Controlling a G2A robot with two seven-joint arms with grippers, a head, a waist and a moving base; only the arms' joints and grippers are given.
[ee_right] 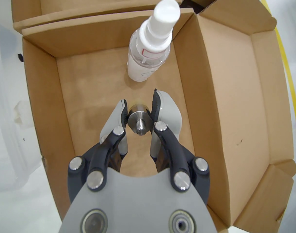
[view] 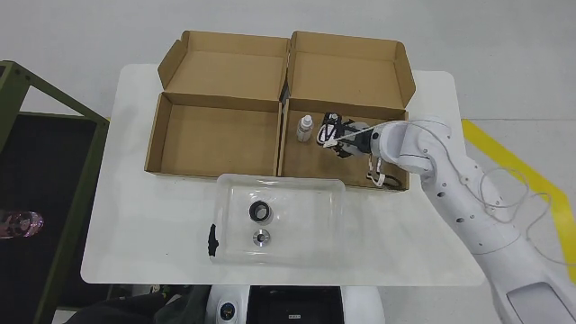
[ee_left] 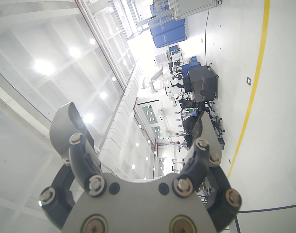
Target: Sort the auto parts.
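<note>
My right gripper (ee_right: 139,112) is shut on a small metal threaded part (ee_right: 138,120) and hangs well above the floor of the right cardboard box (ee_right: 235,112), close to a white spray bottle (ee_right: 150,49) that stands upright there. From above, the same gripper (view: 336,132) sits just beside the bottle (view: 306,129) in the right box (view: 396,90). A clear plastic tray (view: 236,234) at the front holds a black ring (view: 260,211) and a round metal part (view: 261,238). My left gripper (ee_left: 138,122) is open, pointing out across the room, holding nothing.
The left cardboard box (view: 162,135) stands next to the right one, both with lids folded back. A small black piece (view: 212,241) lies at the tray's left edge. A dark green frame (view: 36,126) stands left of the white table (view: 126,216).
</note>
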